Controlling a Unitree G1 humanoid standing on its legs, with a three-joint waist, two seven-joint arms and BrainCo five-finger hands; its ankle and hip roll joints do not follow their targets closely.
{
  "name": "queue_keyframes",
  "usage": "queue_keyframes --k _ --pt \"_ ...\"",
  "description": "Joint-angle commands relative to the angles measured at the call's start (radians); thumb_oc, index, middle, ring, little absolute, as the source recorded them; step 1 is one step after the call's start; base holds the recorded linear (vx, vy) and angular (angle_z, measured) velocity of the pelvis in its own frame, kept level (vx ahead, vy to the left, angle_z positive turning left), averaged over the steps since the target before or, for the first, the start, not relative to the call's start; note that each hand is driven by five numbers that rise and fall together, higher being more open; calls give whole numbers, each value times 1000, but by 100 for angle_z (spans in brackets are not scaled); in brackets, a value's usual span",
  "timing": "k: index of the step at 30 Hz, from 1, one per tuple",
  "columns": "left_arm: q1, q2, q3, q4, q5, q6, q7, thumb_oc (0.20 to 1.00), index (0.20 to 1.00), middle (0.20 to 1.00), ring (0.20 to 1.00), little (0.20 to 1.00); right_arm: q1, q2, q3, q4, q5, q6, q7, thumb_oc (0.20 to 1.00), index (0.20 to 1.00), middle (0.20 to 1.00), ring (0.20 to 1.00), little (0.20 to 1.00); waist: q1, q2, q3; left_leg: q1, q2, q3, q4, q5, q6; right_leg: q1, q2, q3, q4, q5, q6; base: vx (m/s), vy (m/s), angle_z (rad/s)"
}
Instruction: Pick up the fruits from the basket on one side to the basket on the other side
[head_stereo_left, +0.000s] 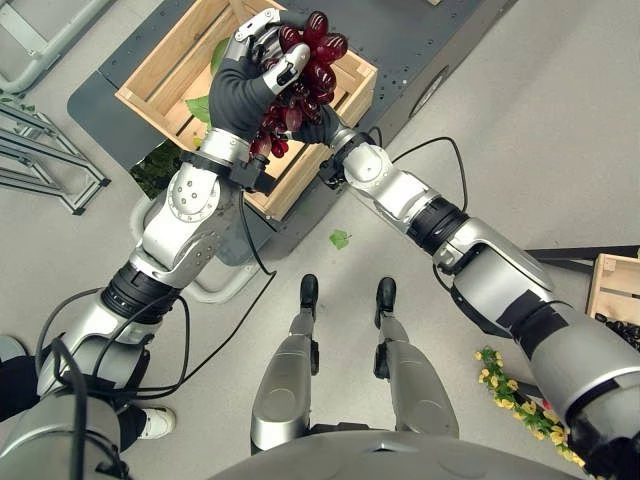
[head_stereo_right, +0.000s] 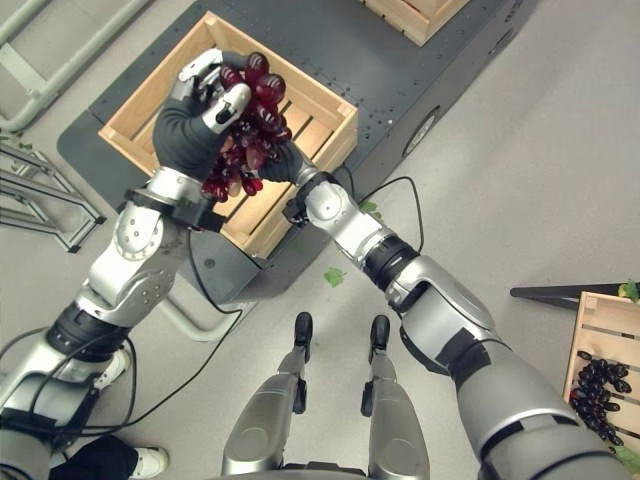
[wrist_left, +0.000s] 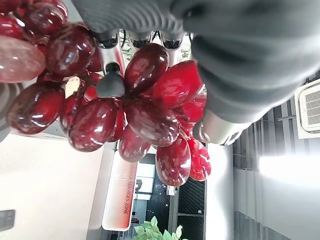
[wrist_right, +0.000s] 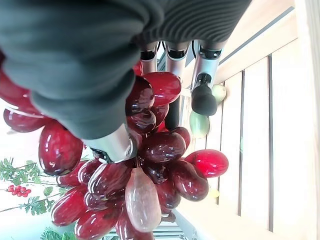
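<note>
Red grape bunch (head_stereo_left: 300, 80) up in the air over the near corner of the wooden crate (head_stereo_right: 145, 105), clamped between both hands. Left hand (head_stereo_left: 240, 85) curled round the bunch from the outer side, thumb and fingers wrapped onto the grapes; right hand (head_stereo_right: 290, 165) tucked under and behind, fingers bent into the cluster in the right wrist view. A few green fruits (wrist_right: 200, 122) visible on the crate slats past the right fingers (wrist_right: 202, 97). Second crate (head_stereo_right: 600, 375) at far right on the floor, dark grapes (head_stereo_right: 600, 385) already lying in it; likely the drop-off. Looks like a hand-to-hand transfer, left to right. To do it well: confirm right-hand wrap on the stem side or upper mass, not just loose lower grapes, before easing left fingers off. Release left slowly, watch for sag. Keep squeeze light; the bunch is soft and lumpy and could shed a grape. Then swing right arm across clear of the crate edge, low and steady, lower into far-right crate beside the dark grapes, no dropping from height.
</note>
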Motion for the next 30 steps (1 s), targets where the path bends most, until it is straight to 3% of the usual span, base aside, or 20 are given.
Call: queue_keyframes --k 1,24,28,29,30 --pt "-35 -89 -51 -61 -1 -109 -19 1000 1000 1000 1000 1000 37 130 7 43 -17 -37 4 200 200 200 200 200 20 -44 -168 -3 -35 0 21 -91 -3 14 -40 31 18 -110 97 0 0 0" --pt "88 -135 79 -51 8 -126 36 1000 1000 1000 1000 1000 78 86 -39 16 -42 -35 -15 200 200 200 200 200 27 -53 -168 -2 -31 -5 21 -91 -3 16 -38 27 19 -112 96 0 0 0" --pt "164 -129 168 -62 21 -133 47 1000 1000 1000 1000 1000 80 4 -90 -61 -15 -18 -29 200 200 200 200 200 27 -58 -166 -4 -32 -8 20 -92 -3 15 -38 25 18 -114 95 0 0 0" --pt "195 -145 217 -38 54 -132 76 1000 1000 1000 1000 1000 126 -55 -111 -197 -26 -39 1 200 200 200 200 200 16 -64 -160 -1 -32 -6 21 -95 -1 14 -40 27 19 -113 94 0 0 0" --pt "197 -147 217 -39 56 -131 77 1000 1000 1000 1000 1000 130 -57 -110 -203 -27 -36 0 200 200 200 200 200 16 -63 -161 -1 -32 -6 21 -95 -1 14 -40 27 20 -113 94 -6 15 7"
